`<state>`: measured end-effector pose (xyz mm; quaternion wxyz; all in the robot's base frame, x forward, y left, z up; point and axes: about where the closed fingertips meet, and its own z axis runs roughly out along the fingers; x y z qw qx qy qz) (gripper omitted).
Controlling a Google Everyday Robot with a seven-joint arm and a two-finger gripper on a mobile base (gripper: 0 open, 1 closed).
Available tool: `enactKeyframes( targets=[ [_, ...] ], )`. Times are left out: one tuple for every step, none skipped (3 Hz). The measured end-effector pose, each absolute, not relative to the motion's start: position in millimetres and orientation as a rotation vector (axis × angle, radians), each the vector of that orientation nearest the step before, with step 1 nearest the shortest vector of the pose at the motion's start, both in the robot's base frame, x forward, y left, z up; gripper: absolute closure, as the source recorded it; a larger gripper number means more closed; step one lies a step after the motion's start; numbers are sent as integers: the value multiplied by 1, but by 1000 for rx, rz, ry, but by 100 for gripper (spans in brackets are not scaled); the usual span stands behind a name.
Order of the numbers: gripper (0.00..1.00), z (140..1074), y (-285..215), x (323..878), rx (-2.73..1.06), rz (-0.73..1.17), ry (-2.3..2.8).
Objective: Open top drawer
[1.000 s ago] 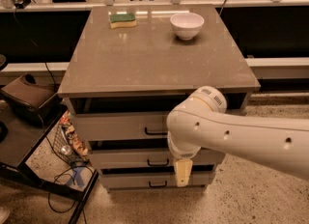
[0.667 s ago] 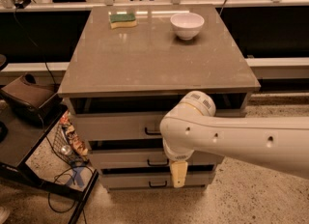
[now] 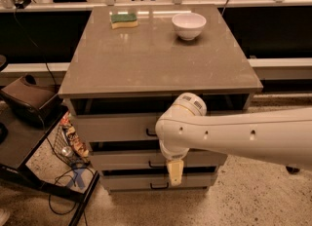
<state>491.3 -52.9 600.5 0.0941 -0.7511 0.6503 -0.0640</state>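
Dim light; gripper point(image 3: 174, 172) before lower drawers point(image 3: 122, 160)

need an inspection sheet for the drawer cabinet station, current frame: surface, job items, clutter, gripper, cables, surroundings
Surface: cabinet top, grey-brown and glossy.
Job's things: top drawer, with a dark gap above its front; its black handle is partly hidden by the arm. Middle drawer and bottom drawer sit below it.
Clutter: sponge and white bowl near the far edge of the top.
Grippers: gripper hangs in front of the two lower drawers, lower than the top drawer's handle.
Cables: black cable left of the cabinet; floor cables by its base.
Surroundings: speckled floor; wire basket and dark bag on the left.
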Motion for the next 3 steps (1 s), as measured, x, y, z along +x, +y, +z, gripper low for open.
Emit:
enactKeyframes(
  targets=[
    [15, 591, -42, 498, -2245, -167, 1918],
    [46, 590, -43, 497, -2246, -167, 1920],
    [69, 590, -43, 497, -2247, -168, 1920]
  ],
)
